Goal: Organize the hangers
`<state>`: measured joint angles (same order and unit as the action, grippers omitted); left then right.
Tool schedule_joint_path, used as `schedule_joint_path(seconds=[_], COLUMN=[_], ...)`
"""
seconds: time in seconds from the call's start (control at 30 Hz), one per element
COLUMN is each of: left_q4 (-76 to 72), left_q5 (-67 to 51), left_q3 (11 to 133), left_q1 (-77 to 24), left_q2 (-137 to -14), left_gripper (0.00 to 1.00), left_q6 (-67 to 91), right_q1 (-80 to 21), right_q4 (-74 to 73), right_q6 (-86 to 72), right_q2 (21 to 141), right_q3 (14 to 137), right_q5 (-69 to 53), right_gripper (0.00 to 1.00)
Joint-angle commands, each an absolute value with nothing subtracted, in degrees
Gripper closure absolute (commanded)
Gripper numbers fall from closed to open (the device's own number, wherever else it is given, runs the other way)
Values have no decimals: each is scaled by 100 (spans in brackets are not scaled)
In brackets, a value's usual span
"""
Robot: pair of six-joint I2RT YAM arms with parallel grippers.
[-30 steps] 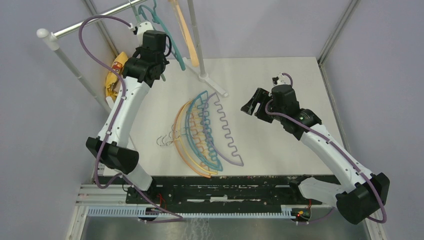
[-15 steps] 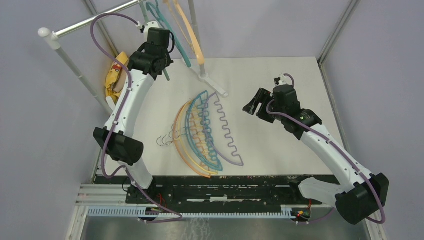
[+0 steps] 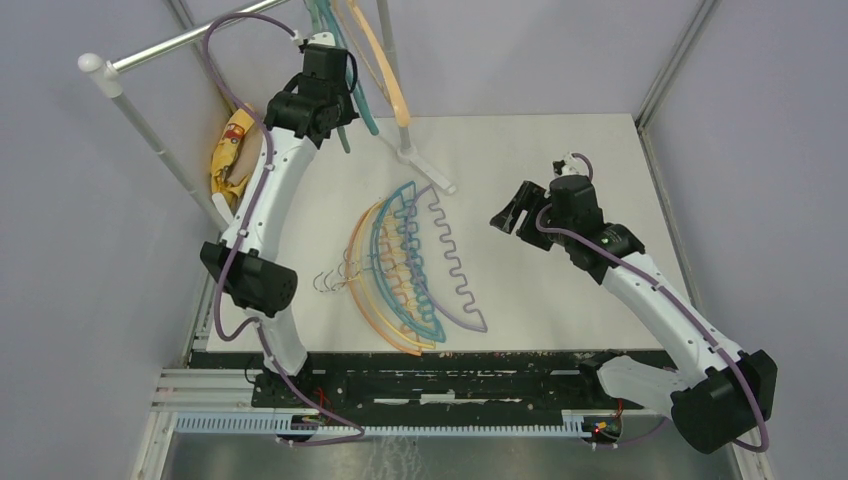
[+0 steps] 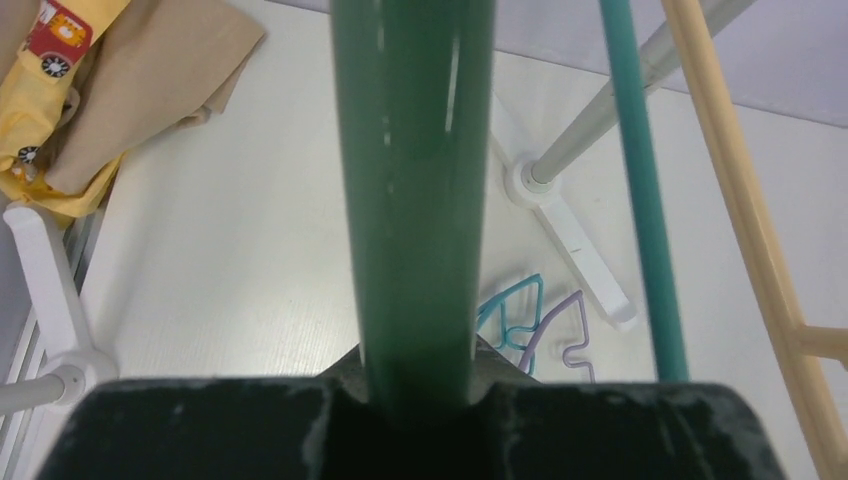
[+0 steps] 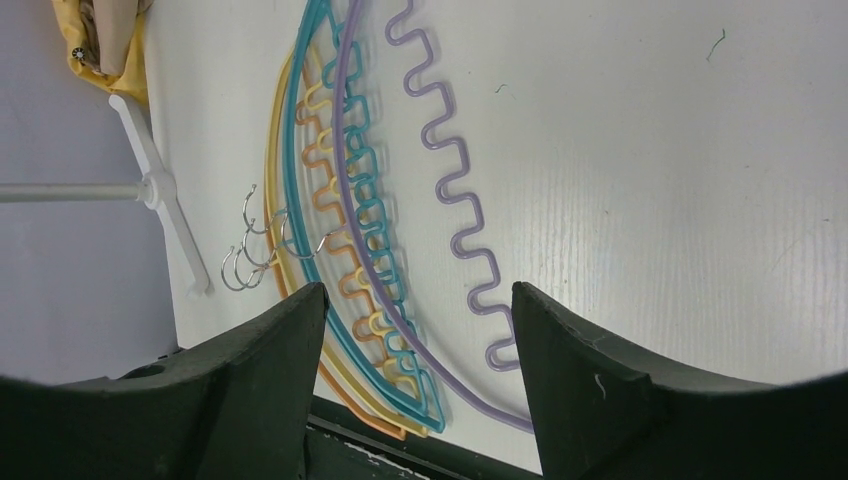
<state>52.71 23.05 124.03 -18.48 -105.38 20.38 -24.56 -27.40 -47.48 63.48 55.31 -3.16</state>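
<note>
- green hanger (image 4: 410, 200) was clamped in left end effector (image 4: 415, 385), held up close by rail (image 3: 170, 42), likely for hooking.
- right end effector (image 5: 418, 300) was held open; hanger pile (image 5: 360, 200) lay below it, judged next pick.

We see a pale surface (image 3: 560, 150) carrying a nested pile of hangers (image 3: 400, 265) at its middle (hooks pointing left), a white rack foot (image 3: 428, 172) just beyond them, and a yellow-tan cloth (image 3: 228, 152) at the left edge.

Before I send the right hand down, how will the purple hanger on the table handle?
Probably light and slightly springy: the purple hanger is thin, open plastic. Lying flat, it may slide rather than lift. Its curved bar overlaps the teal hanger, so neighbours could drag along.
</note>
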Motion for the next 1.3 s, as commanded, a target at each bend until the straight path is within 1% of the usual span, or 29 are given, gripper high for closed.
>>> schedule_joint_path(seconds=[0.0, 0.13, 0.33, 0.37, 0.43, 0.5, 0.53, 0.63, 0.67, 0.87, 0.93, 1.03, 1.27], left_q4=[5256, 5207, 5082, 5078, 5057, 4998, 4943, 4681, 4589, 4326, 4302, 4026, 2827], left_q5=[1819, 1733, 1587, 1578, 1569, 1608, 1608, 1600, 1592, 1479, 1331, 853, -5], left_q3=[12871, 13182, 13218, 13219, 13193, 13137, 13094, 12786, 12638, 11894, 11599, 10764, 7957], left_q1=[-2016, -2175, -2175, -2172, -2179, -2177, -2179, -2174, -2178, -2175, -2175, -2175, -2177], left_q2=[-10824, -11011, -11209, -11238, -11257, -11195, -11132, -10825, -10664, -9984, -9729, -9095, -6859], left_gripper=[97, 97, 97, 97, 92, 84, 78, 54, 48, 10, 1, 1, 1], left_q6=[1325, 1064, 1015, 1030, 1069, 1089, 1083, 1060, 1051, 960, 941, 935, 1082], right_q1=[-2406, -2386, -2349, -2340, -2319, -2310, -2304, -2298, -2302, -2303, -2296, -2295, -2328], right_q4=[-2408, -2345, -2352, -2355, -2381, -2386, -2390, -2383, -2381, -2509, -2553, -2600, -2365], right_q6=[-4755, -4791, -4764, -4756, -4744, -4743, -4742, -4726, -4714, -4499, -4381, -4212, -4041], right_q2=[6327, 6391, 6423, 6421, 6430, 6433, 6434, 6432, 6449, 6576, 6601, 6636, 6905], right_q3=[5461, 5408, 5437, 5444, 5463, 5460, 5454, 5452, 5456, 5560, 5578, 5582, 5474], right_q5=[-395, -444, -475, -481, -496, -501, -501, -528, -556, -691, -694, -707, -1103], right_gripper=[24, 24, 24, 24, 21, 17, 16, 13, 12, 7, 6, 5, 4])
